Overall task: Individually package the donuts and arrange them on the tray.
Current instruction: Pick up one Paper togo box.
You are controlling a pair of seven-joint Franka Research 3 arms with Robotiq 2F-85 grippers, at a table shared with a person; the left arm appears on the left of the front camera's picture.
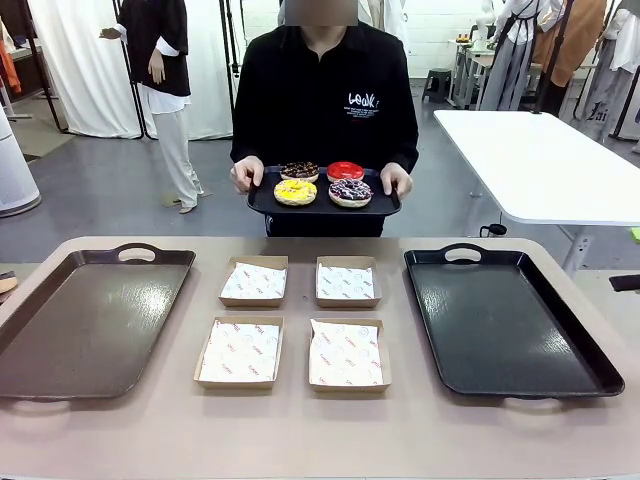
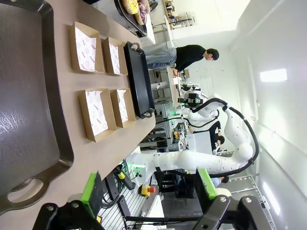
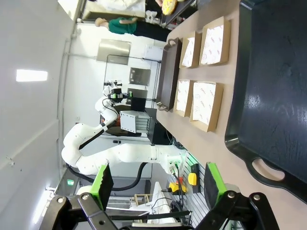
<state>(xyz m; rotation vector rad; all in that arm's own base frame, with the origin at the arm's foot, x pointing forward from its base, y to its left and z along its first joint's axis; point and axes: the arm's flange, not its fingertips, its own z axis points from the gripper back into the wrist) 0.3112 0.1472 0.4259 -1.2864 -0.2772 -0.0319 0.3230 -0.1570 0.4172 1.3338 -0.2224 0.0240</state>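
A person at the far side of the table holds a small black serving tray (image 1: 262, 203) with several donuts on it: a yellow one (image 1: 295, 191), a glossy red one (image 1: 345, 170), a dark chocolate one (image 1: 299, 170) and a chocolate one with coloured sprinkles (image 1: 350, 191). The yellow donut (image 3: 168, 5) also peeks in at the top of the right wrist view. My left gripper (image 2: 149, 189) hangs open near the table's edge beside the brown tray (image 2: 29, 96), holding nothing. My right gripper (image 3: 158, 182) is open too, just off the black tray (image 3: 273, 86).
On the table a large brown tray (image 1: 90, 320) lies at the left and a large black tray (image 1: 505, 320) at the right. Between them sit several open cardboard boxes lined with printed paper (image 1: 240, 350). A white table (image 1: 540, 160) stands behind at the right.
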